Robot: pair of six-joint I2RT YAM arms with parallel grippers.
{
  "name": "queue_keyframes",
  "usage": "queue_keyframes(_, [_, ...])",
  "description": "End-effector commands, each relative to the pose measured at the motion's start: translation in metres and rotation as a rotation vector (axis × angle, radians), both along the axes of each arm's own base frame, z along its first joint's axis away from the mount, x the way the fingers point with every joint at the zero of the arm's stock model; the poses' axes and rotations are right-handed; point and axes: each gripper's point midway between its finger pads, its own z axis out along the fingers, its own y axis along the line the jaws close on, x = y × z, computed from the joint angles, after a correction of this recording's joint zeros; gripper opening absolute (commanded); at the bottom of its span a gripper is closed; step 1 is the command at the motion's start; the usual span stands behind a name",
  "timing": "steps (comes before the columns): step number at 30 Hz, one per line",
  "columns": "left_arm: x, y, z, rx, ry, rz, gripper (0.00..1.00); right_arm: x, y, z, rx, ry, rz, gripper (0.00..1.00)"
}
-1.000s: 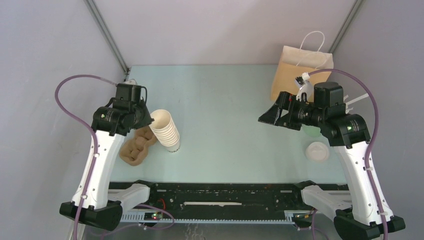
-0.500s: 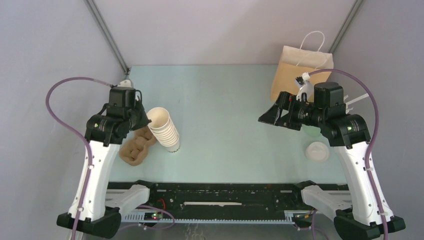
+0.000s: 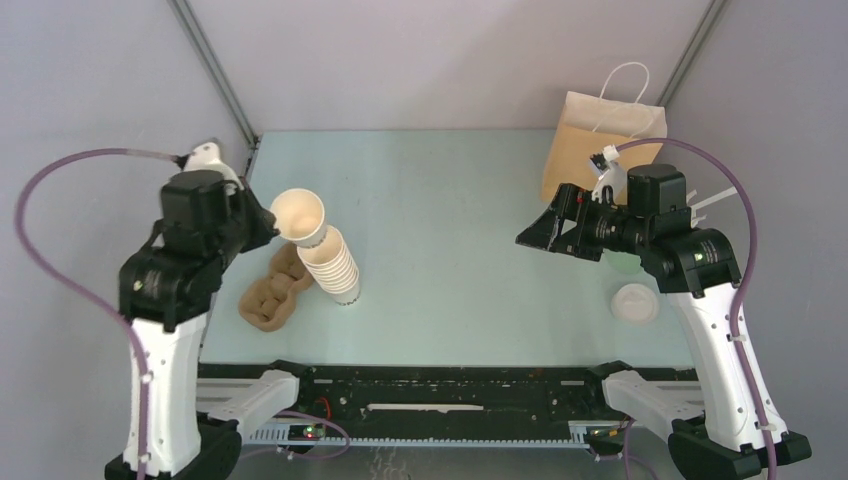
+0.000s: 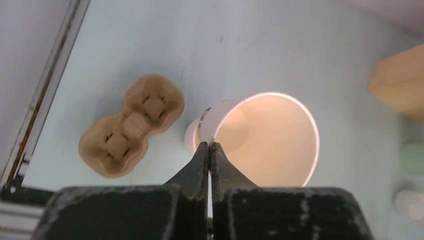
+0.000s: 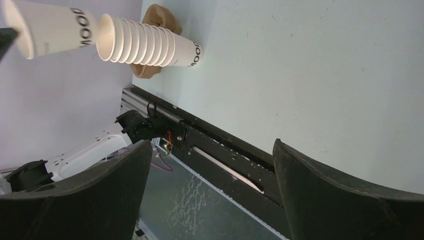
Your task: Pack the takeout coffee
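Note:
The takeout coffee cup [image 3: 300,217], a single cream paper cup with a tan inside and no lid on it, hangs tilted just above the tall stack of nested cups [image 3: 337,266]. My left gripper [image 3: 273,216] is shut on the cup's near rim, one finger inside and one outside. In the left wrist view the cup [image 4: 265,140] mouth fills the middle ahead of my left gripper [image 4: 209,145]. The right wrist view shows the cup [image 5: 47,30] apart from the stack [image 5: 145,47]. My right gripper [image 3: 535,232] hovers open at mid-right, and its wrist view shows my right gripper [image 5: 210,147] holding nothing.
A brown pulp cup carrier [image 3: 272,293] lies left of the stack. A kraft paper bag [image 3: 598,140] stands at the back right. A loose white lid [image 3: 634,302] lies near the right arm, with a pale green object [image 3: 625,263] beside it.
My left gripper closed on the top cup's rim, then rose and drew back to the left, lifting that cup off the stack. The right arm has stayed still.

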Motion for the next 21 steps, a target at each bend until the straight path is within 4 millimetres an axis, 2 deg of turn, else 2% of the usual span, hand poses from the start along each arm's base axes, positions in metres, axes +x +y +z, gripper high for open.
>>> queue_keyframes(1, [-0.019,-0.007,0.074,-0.037,-0.238,-0.086,0.00,0.000,0.002,0.009,0.017,-0.016,0.001,1.00])
queue_keyframes(3, [-0.018,-0.020,0.088,-0.085,-0.284,-0.143,0.00,0.001,0.001,0.013,0.007,-0.023,-0.003,1.00])
queue_keyframes(5, [-0.012,-0.035,0.091,-0.131,-0.301,-0.195,0.00,0.001,-0.002,0.018,-0.004,-0.042,-0.017,1.00])
queue_keyframes(8, [0.004,-0.066,0.083,-0.172,-0.297,-0.277,0.00,0.000,-0.008,0.030,-0.011,-0.088,-0.048,1.00])
queue_keyframes(12, [0.024,-0.126,0.070,-0.164,-0.265,-0.404,0.00,-0.010,-0.018,0.046,-0.011,-0.153,-0.093,1.00])
queue_keyframes(16, [0.040,-0.188,0.036,-0.179,-0.241,-0.522,0.00,-0.024,-0.038,0.053,-0.031,-0.228,-0.185,1.00])
queue_keyframes(21, [0.041,-0.250,-0.034,-0.086,-0.168,-0.640,0.00,-0.040,-0.042,0.043,-0.017,-0.206,-0.194,1.00])
